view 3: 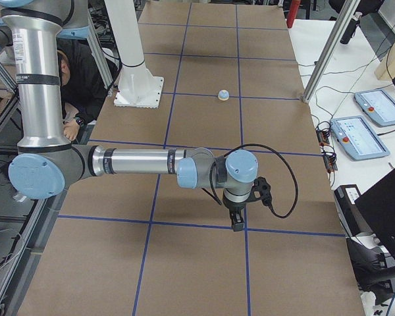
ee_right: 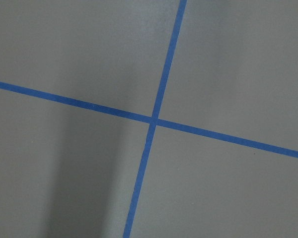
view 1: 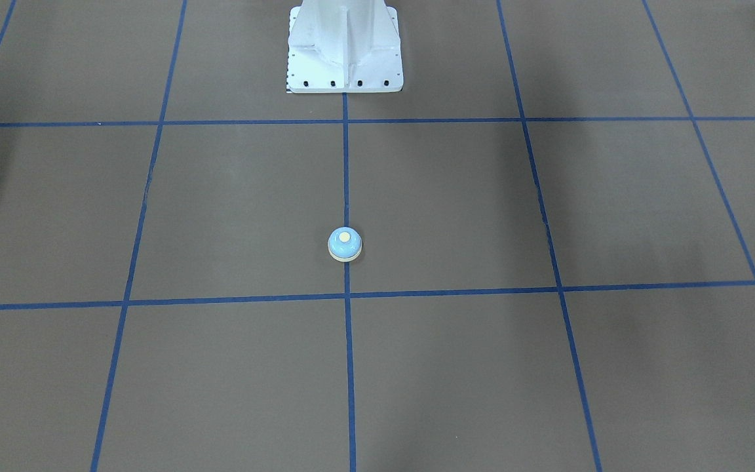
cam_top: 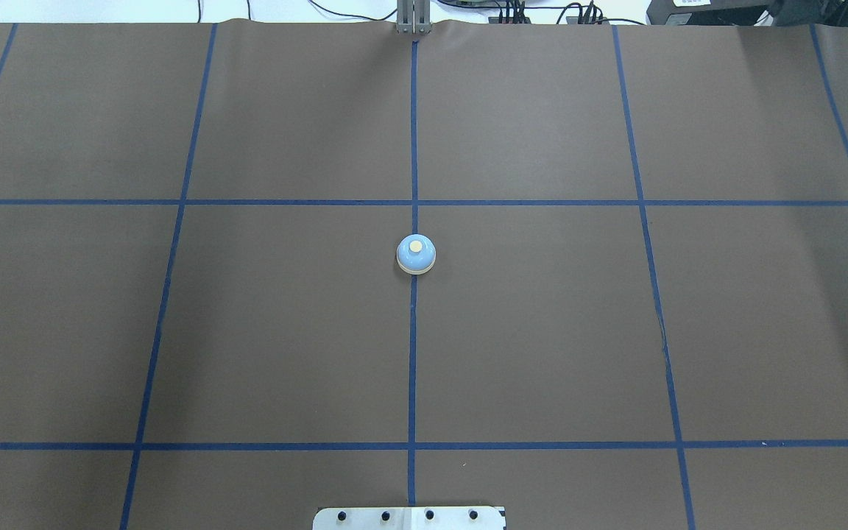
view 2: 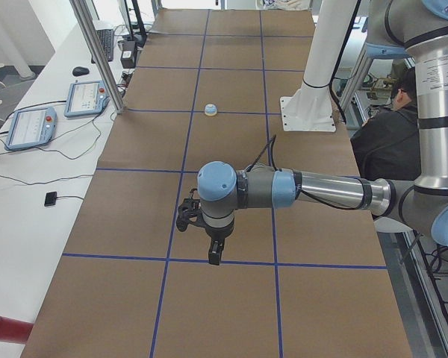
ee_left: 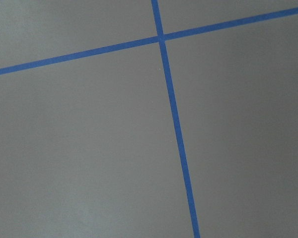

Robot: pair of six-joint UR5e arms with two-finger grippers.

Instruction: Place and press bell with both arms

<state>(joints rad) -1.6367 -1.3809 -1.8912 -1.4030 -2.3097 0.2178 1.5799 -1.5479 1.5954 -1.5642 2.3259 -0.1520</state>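
The light-blue bell (view 1: pixel 345 244) with its cream button stands upright on the centre blue tape line of the brown table; it also shows in the overhead view (cam_top: pixel 416 255) and small in both side views (view 2: pixel 211 110) (view 3: pixel 223 95). No arm is near it. My left gripper (view 2: pixel 216 252) hangs over the table far from the bell, seen only in the exterior left view. My right gripper (view 3: pixel 237 220) hangs likewise, seen only in the exterior right view. I cannot tell whether either is open or shut. Both wrist views show only bare table and tape.
The white bolted pedestal (view 1: pixel 345 52) stands at the robot's edge of the table. A person (view 2: pixel 388 138) sits behind it. Tablets (view 2: pixel 89 97) and cables lie on the white bench along the table's far side. Blue tape lines (cam_top: pixel 413 353) grid the brown surface.
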